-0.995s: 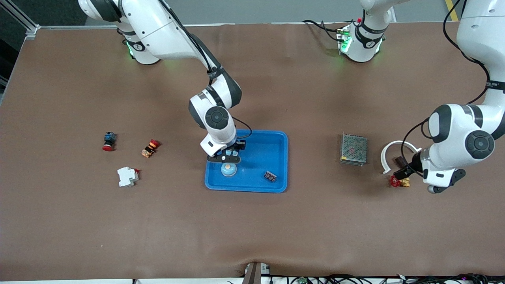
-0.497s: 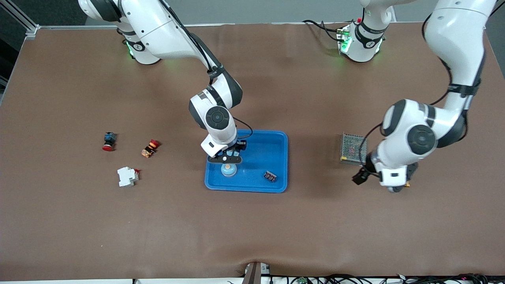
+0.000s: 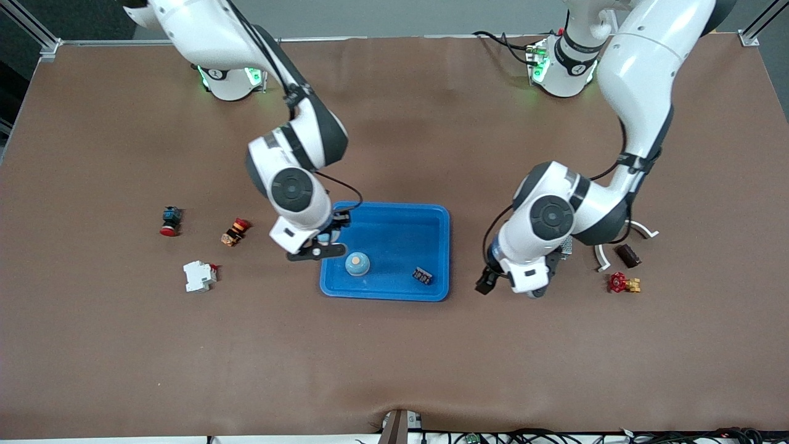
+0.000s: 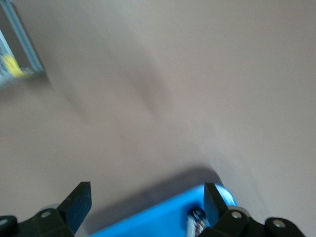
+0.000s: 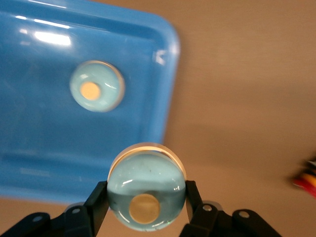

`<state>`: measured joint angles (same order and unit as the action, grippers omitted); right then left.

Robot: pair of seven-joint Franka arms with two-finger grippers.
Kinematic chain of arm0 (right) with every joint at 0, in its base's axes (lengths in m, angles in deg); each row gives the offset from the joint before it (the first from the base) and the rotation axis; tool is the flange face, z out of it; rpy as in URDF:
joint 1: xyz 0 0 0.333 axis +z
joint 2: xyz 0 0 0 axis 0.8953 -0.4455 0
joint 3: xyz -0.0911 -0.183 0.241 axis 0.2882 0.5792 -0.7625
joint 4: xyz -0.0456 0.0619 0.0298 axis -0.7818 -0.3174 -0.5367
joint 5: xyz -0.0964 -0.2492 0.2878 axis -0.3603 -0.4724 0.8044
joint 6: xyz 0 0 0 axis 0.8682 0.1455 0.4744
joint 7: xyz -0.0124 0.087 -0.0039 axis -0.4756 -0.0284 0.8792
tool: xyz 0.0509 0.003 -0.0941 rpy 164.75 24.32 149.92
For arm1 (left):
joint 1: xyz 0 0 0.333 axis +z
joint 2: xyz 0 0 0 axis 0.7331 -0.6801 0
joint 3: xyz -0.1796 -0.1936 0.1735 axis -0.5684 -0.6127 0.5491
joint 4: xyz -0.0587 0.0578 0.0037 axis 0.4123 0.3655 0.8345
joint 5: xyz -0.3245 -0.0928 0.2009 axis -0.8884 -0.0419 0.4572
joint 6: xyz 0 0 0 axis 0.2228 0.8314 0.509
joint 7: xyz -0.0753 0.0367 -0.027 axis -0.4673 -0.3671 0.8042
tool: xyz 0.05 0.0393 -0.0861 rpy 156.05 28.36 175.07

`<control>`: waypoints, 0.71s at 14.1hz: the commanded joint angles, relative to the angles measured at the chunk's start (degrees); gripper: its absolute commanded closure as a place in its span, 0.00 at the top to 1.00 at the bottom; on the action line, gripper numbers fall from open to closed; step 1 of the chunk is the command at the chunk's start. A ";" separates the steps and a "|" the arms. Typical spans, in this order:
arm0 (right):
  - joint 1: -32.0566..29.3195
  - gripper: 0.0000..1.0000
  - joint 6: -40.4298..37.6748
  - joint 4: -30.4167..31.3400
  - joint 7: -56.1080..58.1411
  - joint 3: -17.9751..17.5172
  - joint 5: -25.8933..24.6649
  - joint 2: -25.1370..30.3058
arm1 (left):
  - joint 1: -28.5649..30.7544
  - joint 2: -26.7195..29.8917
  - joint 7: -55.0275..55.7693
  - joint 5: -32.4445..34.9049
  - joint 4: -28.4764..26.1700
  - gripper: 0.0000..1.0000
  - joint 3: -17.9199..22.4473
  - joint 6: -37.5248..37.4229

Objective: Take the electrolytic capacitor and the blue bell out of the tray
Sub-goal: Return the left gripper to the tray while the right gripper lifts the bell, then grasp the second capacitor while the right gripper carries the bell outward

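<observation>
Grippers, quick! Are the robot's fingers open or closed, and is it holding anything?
Left gripper: open, fingers empty, beside the blue tray.
Right gripper: closed on a bell, over the tray's edge.

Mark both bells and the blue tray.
bell in the tray (image 3: 357, 264), front view, top of its dome.
held bell (image 5: 146, 185), right wrist view, middle of its dome.
blue tray (image 3: 382, 295), front view, rim nearest the camera.

You find no legible text, label, brand, number or sign on anything in these views, neither parts nor arms.
</observation>
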<state>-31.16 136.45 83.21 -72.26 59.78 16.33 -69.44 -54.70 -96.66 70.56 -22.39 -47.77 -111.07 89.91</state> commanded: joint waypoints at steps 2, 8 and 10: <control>-6.17 0.33 -3.49 7.09 13.47 -0.39 -1.46 9.41 | -2.99 -3.27 0.90 0.97 2.78 1.00 0.51 4.96; -16.63 0.33 2.91 19.83 31.24 -0.39 -7.98 19.18 | -10.62 -8.01 1.50 0.89 5.58 0.94 5.14 11.65; -20.76 0.33 6.95 24.40 36.95 -0.48 -7.98 21.03 | -14.06 -10.03 4.49 0.80 7.25 0.91 8.23 13.32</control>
<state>-48.04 139.32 100.78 -40.20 60.44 9.14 -52.66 -65.03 -103.80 72.17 -22.39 -44.45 -105.87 101.85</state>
